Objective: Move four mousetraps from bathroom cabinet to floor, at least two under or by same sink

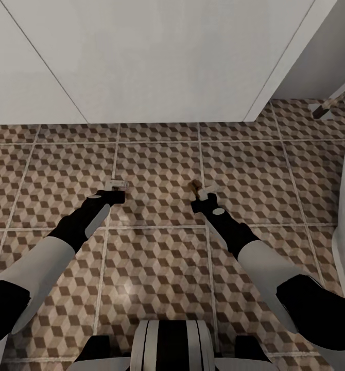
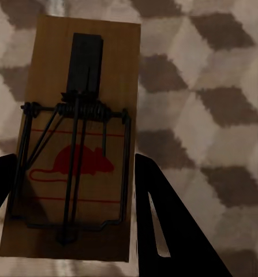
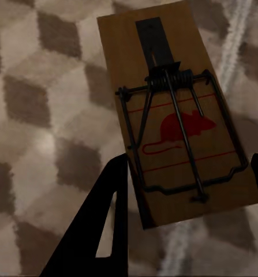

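Mousetrap (image 2: 71, 144) gripped between fingers of left hand (image 1: 113, 191), low over cube-patterned bathroom floor (image 1: 157, 247). Second mousetrap (image 3: 178, 115) clamped in right hand (image 1: 198, 198), beside pale grout line. White unit (image 1: 157, 56) seen ahead of both arms.

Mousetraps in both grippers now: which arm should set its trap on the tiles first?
Either; slight edge to the left. The left gripper and right gripper both hang low over the bathroom floor, each clamping a mousetrap. The left trap looks straighter in the wrist views.
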Controlling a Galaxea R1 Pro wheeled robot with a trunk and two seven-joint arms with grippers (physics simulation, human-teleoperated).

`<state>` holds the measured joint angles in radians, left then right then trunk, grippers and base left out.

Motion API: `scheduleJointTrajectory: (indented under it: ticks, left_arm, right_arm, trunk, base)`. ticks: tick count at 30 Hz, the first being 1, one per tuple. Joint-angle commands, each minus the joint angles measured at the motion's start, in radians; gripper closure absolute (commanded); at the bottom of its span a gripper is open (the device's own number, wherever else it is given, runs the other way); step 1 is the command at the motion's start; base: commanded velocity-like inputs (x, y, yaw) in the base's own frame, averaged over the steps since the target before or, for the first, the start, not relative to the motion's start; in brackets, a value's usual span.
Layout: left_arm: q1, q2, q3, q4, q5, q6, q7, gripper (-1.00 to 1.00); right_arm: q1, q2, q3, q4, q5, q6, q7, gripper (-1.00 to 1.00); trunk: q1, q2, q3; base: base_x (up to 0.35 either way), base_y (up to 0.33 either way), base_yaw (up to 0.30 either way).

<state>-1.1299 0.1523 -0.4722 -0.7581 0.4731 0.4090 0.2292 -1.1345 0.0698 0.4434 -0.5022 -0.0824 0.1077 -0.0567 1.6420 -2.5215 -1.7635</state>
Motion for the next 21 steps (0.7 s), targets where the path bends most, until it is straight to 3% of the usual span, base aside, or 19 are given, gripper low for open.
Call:
scheduleJointTrajectory:
  ticks: [1,6,21]
  left_arm:
    - [-0.001,0.002,-0.006,-0.007,0.007,0.004,0.011,1.0]
    - [-0.001,0.003,-0.008,-0.014,0.007,0.004,0.011,1.0]
    - [0.002,0.003,-0.008,-0.009,0.007,0.002,0.012,1.0]
  right_arm:
    - [-0.001,-0.001,0.007,-0.002,-0.011,-0.021,-0.006,1.0]
    - [-0.001,-0.001,0.006,-0.002,-0.01,-0.06,-0.006,1.0]
    - [-0.001,0.001,0.01,-0.008,-0.01,-0.072,-0.006,1.0]
  trunk:
    - [0.0,0.0,-0.001]
    - [0.0,0.0,-0.001]
    - [0.0,0.0,-0.001]
  base:
    - [0.0,0.0,0.0]
    - [0.0,0.0,0.0]
    - [0.0,0.0,0.0]
